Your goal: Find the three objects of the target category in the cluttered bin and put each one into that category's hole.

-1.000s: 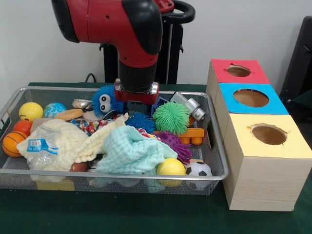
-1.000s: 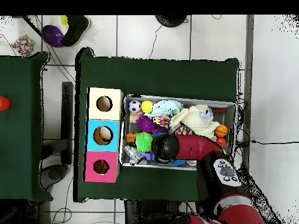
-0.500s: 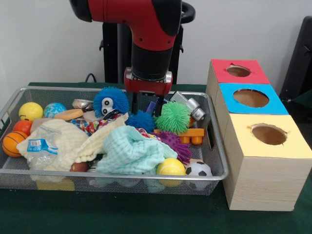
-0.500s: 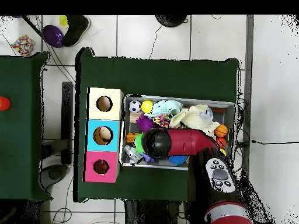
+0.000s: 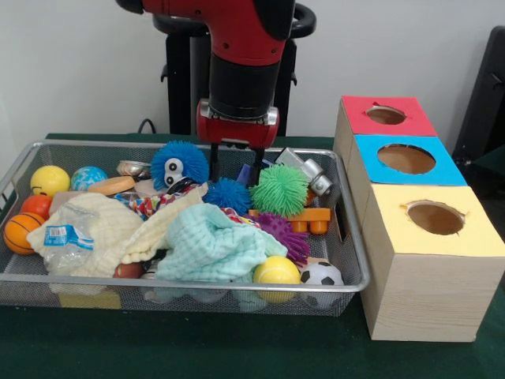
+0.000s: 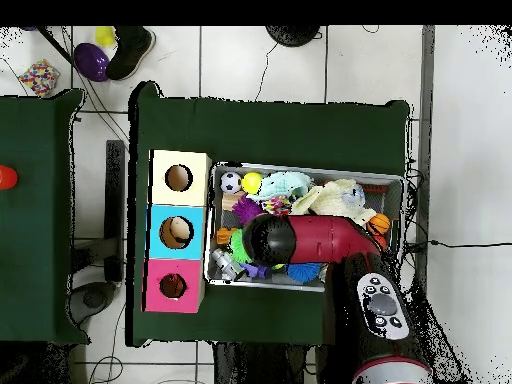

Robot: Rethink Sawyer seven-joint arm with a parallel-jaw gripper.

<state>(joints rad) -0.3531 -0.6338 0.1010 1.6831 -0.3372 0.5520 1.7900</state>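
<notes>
While my gripper (image 5: 235, 162) hangs over the back of the wire bin (image 5: 347, 237), its two thin fingers (image 5: 215, 164) stand apart and hold nothing. Just below them sits a small blue spiky ball (image 5: 228, 194), untouched. A bigger blue spiky ball with eyes (image 5: 178, 163) lies to its left in the front view, and a green spiky ball (image 5: 278, 190) to its right, both close beside my fingers. A purple spiky ball (image 5: 285, 235) rests nearer the front rim, against a pale green cloth (image 5: 213, 246). A cream cloth (image 5: 102, 229) covers part of the bin's left half. Beyond the bin's right wall stand three boxes, touching one another: red (image 5: 384, 116), blue (image 5: 405, 159) and yellow (image 5: 432, 219), each with an open round hole on top. Seen from overhead, my arm (image 6: 310, 240) crosses the bin's middle.
</notes>
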